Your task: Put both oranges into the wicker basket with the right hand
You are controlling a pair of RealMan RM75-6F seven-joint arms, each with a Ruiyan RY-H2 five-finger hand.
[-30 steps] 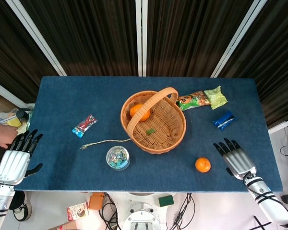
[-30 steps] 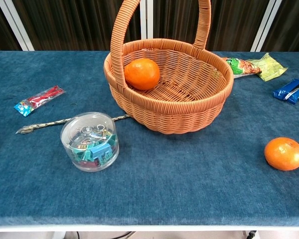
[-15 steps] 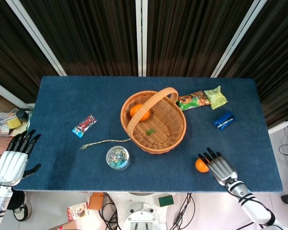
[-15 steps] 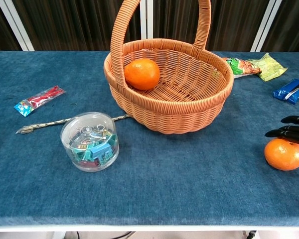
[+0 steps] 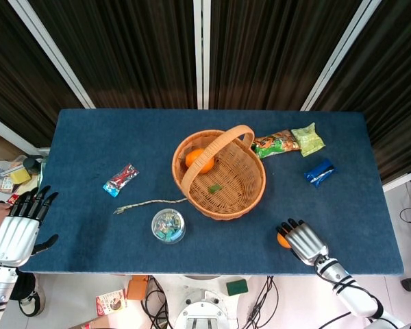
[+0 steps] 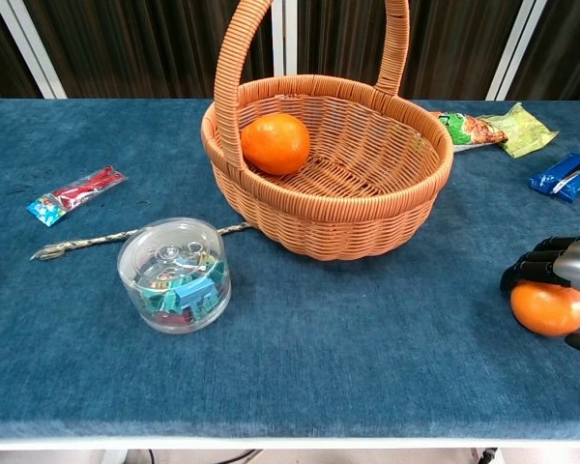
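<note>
One orange (image 5: 199, 160) (image 6: 275, 143) lies inside the wicker basket (image 5: 243, 195) (image 6: 367, 208), at its left side under the handle. The second orange (image 5: 282, 240) (image 6: 549, 308) rests on the blue table near the front right. My right hand (image 5: 301, 240) (image 6: 561, 266) covers it from above. Its fingers curl over the top and far side, and the thumb shows at the near side. In the head view only a sliver of this orange shows. My left hand (image 5: 17, 229) hangs off the table's left edge, fingers apart and holding nothing.
A clear tub of clips (image 5: 168, 225) (image 6: 174, 275) and a twine strip (image 5: 147, 204) lie front left of the basket. A red sachet (image 5: 120, 179) sits further left. Green snack packets (image 5: 288, 142) and a blue packet (image 5: 319, 172) (image 6: 565, 176) lie behind the right hand.
My right hand has slid left along the table's front edge onto the second orange, and its fingers have curled over it. The left hand has barely moved.
</note>
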